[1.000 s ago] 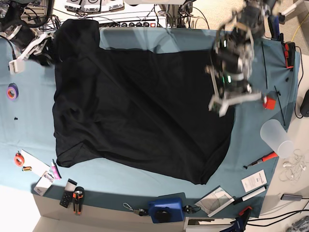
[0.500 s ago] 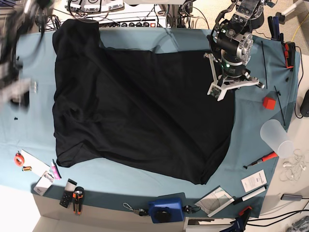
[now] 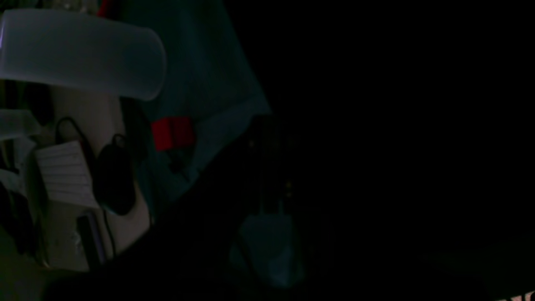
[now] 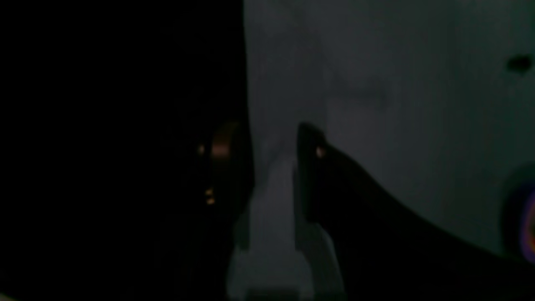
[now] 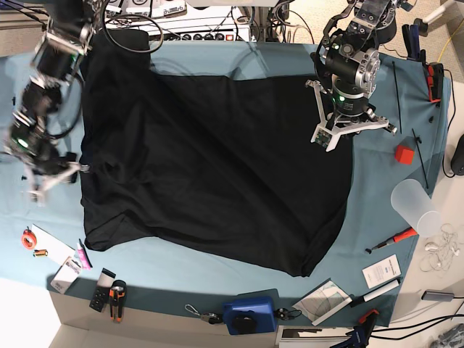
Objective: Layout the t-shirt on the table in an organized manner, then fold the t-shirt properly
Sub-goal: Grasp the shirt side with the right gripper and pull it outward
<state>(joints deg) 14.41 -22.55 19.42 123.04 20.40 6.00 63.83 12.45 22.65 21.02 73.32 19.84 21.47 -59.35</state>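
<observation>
Base view: the t-shirt [image 5: 217,167] lies spread on the table [image 5: 384,210], plain black side up, covering most of the table's middle. One sleeve reaches toward the far left corner; the near hem runs at a slant, with a folded corner at the lower right. Teal cloth shows on all sides of the garment.

Left gripper [image 5: 333,134], on this view's right, stands over the shirt's right edge, just inside the boundary between black fabric and teal cloth. Its jaws are together; whether any fabric is pinched between them cannot be told, because the left wrist view is almost wholly dark. That view shows the shirt edge against the table, a red block [image 3: 172,133] and a translucent cup [image 3: 83,54] beyond it.

Right gripper [image 5: 72,168], on this view's left, sits at the shirt's left edge, about halfway along the side seam. In the right wrist view its two fingers [image 4: 311,167] stand apart with pale cloth visible between them, and the black shirt fills the frame to the left of the gap. Nothing is seen clamped between these fingers, though the picture is dim.

Small tools, a roll of tape [image 5: 27,238] and a blue box [image 5: 249,313] lie along the table's near edge, well apart from the shirt.
</observation>
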